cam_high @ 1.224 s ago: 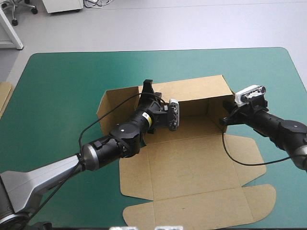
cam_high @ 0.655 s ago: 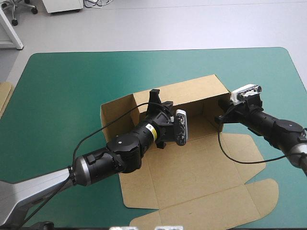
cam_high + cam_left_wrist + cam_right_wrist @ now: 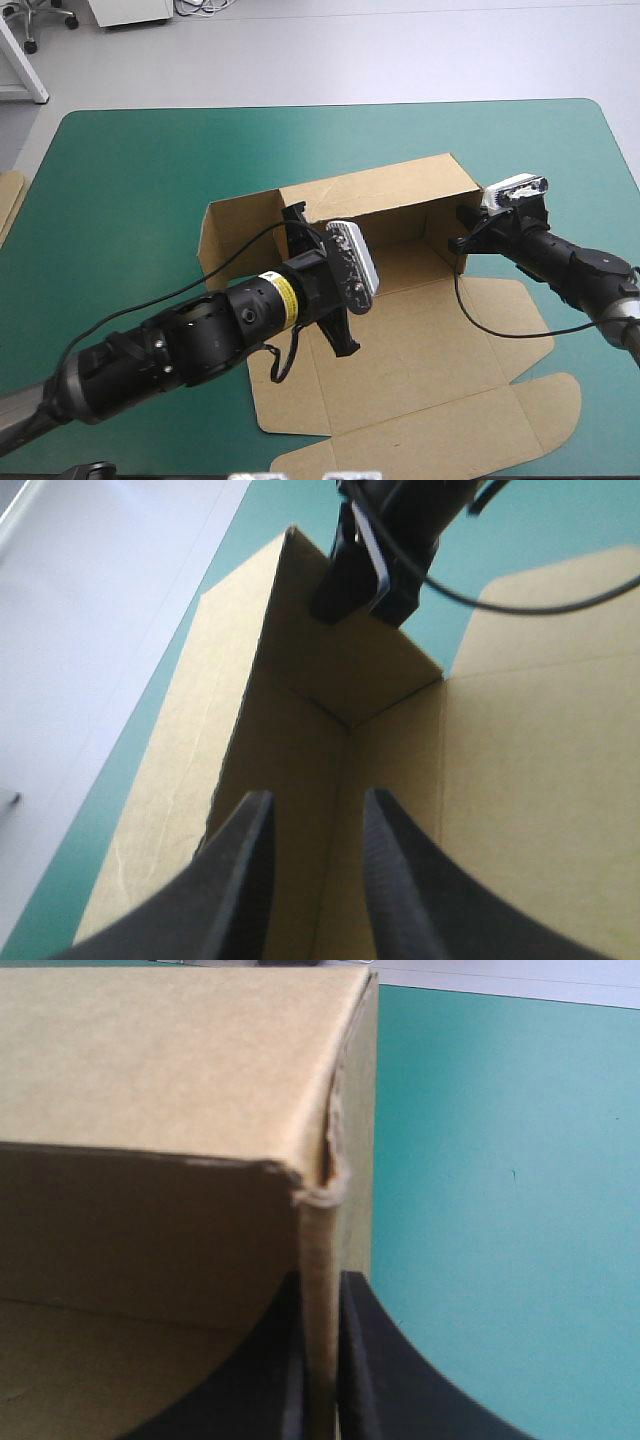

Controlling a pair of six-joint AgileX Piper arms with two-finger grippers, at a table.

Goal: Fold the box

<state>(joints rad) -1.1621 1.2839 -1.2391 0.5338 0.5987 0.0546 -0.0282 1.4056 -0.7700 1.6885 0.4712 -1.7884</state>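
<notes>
Box point(image 3: 400, 340) w/ walls up on teal-green cover point(image 3: 150, 170)

The brown box point(image 3: 400, 340) is sitting half-formed near the middle of the counter point(image 3: 140, 170), its long rear wall and right end wall standing upright, its lid panel and rounded flaps lying flat toward the counter's near edge.

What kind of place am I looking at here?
Probably a robotics test bench: the left gripper and right gripper handle a brown box on a teal-green table.
</notes>
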